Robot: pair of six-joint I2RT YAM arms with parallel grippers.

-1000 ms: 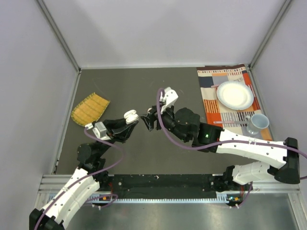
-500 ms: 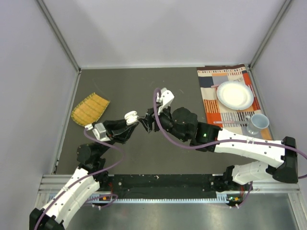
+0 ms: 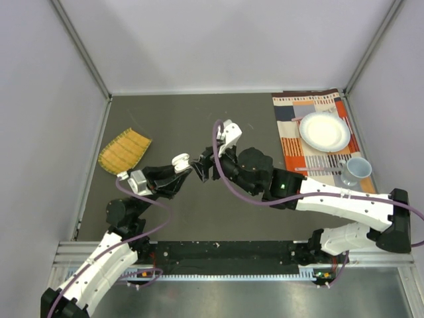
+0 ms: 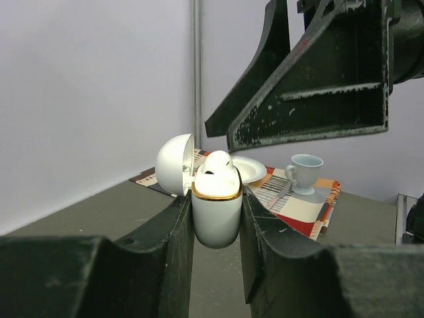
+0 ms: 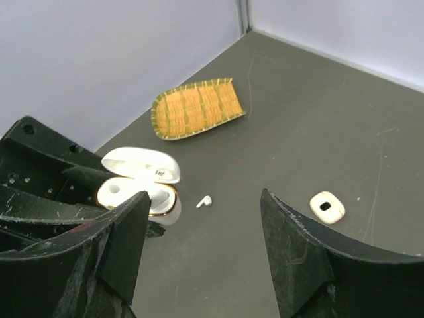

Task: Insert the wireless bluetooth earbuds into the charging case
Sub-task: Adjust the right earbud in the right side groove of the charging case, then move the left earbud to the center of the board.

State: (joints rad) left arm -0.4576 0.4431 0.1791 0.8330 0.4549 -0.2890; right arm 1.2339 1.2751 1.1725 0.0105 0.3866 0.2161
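We note a dark grey matte table (image 3: pixel 199 126) boxed in by pale lilac walls (image 3: pixel 232 40) with bare aluminium corner rails (image 3: pixel 79 46). A yellow woven tray (image 3: pixel 124 151) lies at far left. An orange-and-white patterned placemat (image 3: pixel 291 142) at far right carries a round white plate (image 3: pixel 324 131) and a pale blue cup (image 3: pixel 358 169). The left gripper (image 3: pixel 182 168) is clamped on a white gold-rimmed charging case (image 4: pixel 216 218), held off the table with its lid open and one white earbud (image 4: pixel 216 162) seated inside. The right gripper (image 5: pixel 202 196) stands wide and empty just beside the case. A second white stemmed earbud (image 5: pixel 204 201) lies loose on the table, near a small cream rounded object with a dark opening (image 5: pixel 327 207).
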